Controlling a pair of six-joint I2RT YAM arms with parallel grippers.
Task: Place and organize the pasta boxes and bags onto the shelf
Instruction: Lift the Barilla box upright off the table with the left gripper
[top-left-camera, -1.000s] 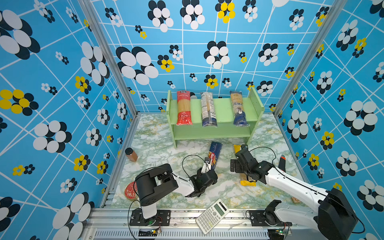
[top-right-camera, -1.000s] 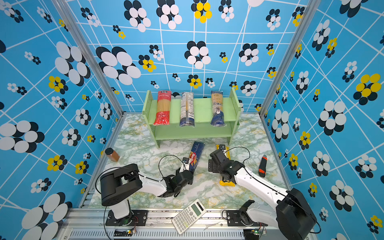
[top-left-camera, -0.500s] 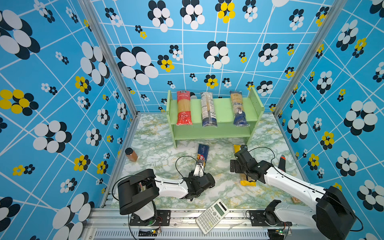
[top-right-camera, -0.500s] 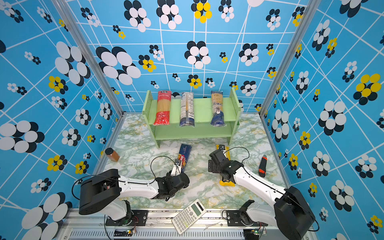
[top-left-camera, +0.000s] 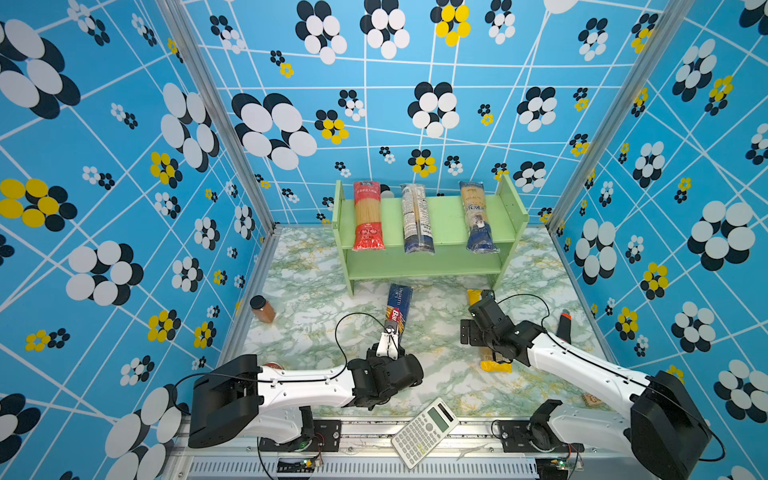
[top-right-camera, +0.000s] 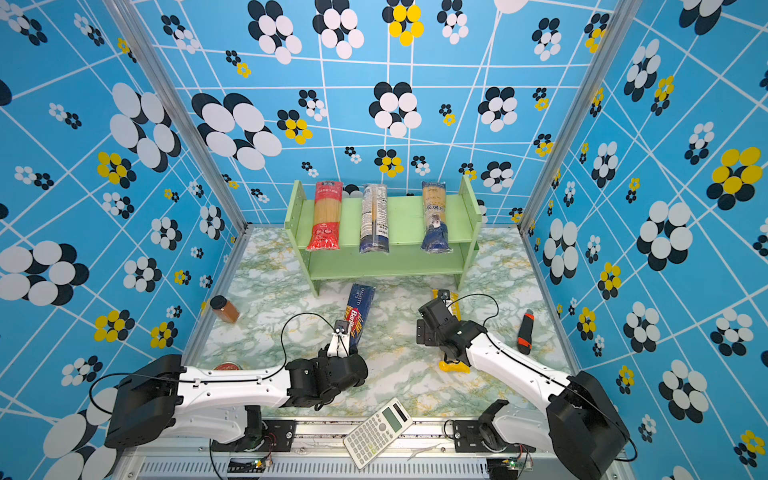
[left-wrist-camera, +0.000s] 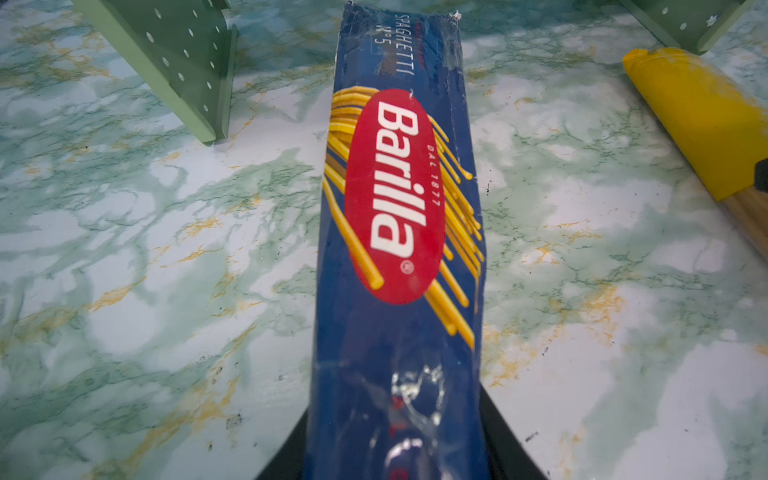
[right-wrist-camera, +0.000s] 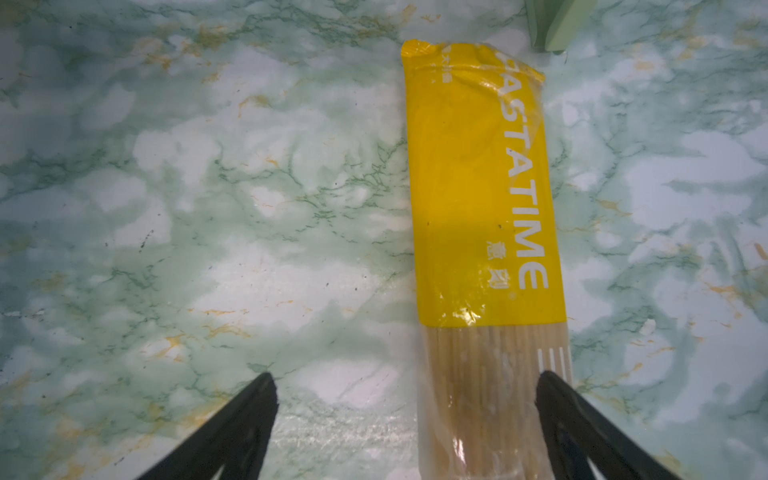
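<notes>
The light-green shelf (top-left-camera: 428, 266) (top-right-camera: 386, 266) stands at the back. Its top tier carries a red-ended bag (top-left-camera: 368, 216), a clear and navy bag (top-left-camera: 417, 218) and a yellow-navy bag (top-left-camera: 478, 216). The dark blue Barilla box (top-left-camera: 399, 303) (left-wrist-camera: 399, 249) is held up off the marble floor, pointing at the shelf. My left gripper (top-left-camera: 397, 338) (left-wrist-camera: 395, 457) is shut on its near end. The yellow bag (top-left-camera: 494, 365) (right-wrist-camera: 478, 187) lies to the right. Low over its middle my right gripper (top-left-camera: 482, 328) (right-wrist-camera: 405, 382) is open, with the bag close to one finger.
A brown jar (top-left-camera: 262, 308) stands near the left wall. A white calculator (top-left-camera: 424, 432) lies on the front rail. An orange and black tool (top-left-camera: 564, 326) rests by the right wall. A red lid (top-left-camera: 272, 365) peeks out behind my left arm.
My left arm has risen and swung to the left, taking the Barilla box with it. The right arm has hardly moved.
</notes>
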